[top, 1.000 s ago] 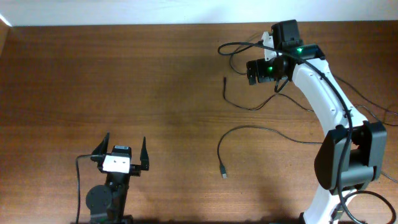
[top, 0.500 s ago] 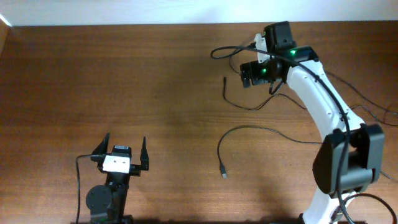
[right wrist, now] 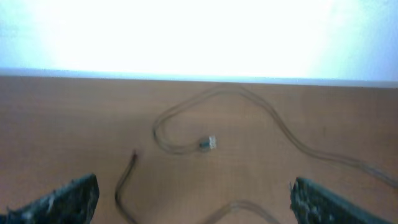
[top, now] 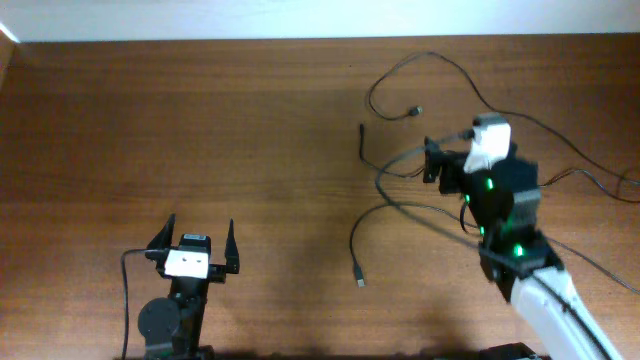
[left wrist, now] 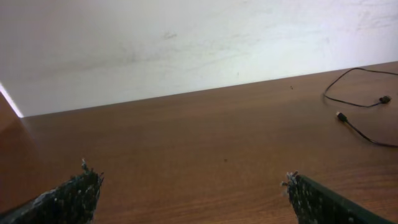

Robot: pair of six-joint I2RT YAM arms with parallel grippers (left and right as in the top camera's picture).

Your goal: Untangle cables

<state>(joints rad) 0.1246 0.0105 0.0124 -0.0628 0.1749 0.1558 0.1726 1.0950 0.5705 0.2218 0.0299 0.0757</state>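
Left tool [top: 200, 223] and right tool [right wrist: 193, 182] wide open, empty. Thin black flexible cables [top: 352, 238] at 2 o'clock on brown wooden surface [top: 200, 120]. Advise: pinch small grey plug [right wrist: 208, 143], draw outward.

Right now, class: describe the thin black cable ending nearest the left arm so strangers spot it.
On the brown wooden table, find the right arm's white-capped claw. Near it a thin black cable hooks round; its plug lies nearest the left arm.

Two tools [left wrist: 189, 177] [right wrist: 193, 183], at least three cables [top: 414, 111], one table [top: 150, 120].
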